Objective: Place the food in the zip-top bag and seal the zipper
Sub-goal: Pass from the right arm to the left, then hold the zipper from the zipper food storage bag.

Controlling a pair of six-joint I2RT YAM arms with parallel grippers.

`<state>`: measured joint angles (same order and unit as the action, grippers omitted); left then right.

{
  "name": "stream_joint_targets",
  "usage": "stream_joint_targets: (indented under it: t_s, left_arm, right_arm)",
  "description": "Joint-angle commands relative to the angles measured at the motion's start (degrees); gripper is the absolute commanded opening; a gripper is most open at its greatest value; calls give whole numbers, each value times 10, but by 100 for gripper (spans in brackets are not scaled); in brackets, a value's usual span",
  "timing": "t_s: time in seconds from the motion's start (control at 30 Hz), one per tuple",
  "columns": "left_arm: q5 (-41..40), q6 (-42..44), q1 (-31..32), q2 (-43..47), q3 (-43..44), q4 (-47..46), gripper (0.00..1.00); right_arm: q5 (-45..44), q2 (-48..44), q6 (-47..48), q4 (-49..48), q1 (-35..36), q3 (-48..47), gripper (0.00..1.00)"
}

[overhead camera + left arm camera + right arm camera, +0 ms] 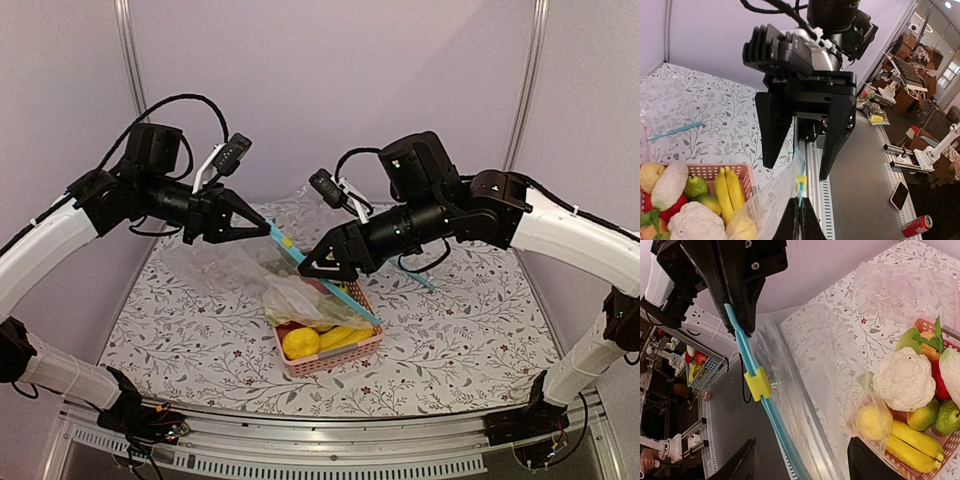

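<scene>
The zip-top bag (250, 270) hangs in the air over the pink basket. Its light-blue zipper (330, 285) slants from upper left to lower right and carries a yellow slider (758, 384). My left gripper (262, 222) is shut on the zipper's upper end, also seen in the left wrist view (800, 202). My right gripper (312, 265) is open, its fingers (745, 462) straddling the strip without touching it. A yellow lemon (871, 422) lies in the basket. The white oblong piece (670, 185) and the round green fruit (922, 415) lie in the basket.
The pink basket (345, 355) also holds a cauliflower (905, 377), a banana bunch (730, 192), a green pear (695, 186) and red pieces. A second clear bag with a blue strip (675, 131) lies flat on the floral table at the back. The table's metal front rail (330, 440) is near.
</scene>
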<state>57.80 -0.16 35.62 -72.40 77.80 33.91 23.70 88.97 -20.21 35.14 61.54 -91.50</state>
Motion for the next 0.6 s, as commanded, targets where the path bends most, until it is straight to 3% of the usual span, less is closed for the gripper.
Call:
stream_joint_targets:
  t_s: [0.0,0.3,0.57]
  left_arm:
    - [17,16,4,-6,-12,14,0]
    - [15,23,4,-10,-25,11,0]
    - [21,24,3,-12,-29,6,0]
  right_arm:
    - [-41,-20,17,-32,2,-16,61]
    - [9,22,32,-41,4,-64,44]
    - [29,52,25,-46,5,-76,43]
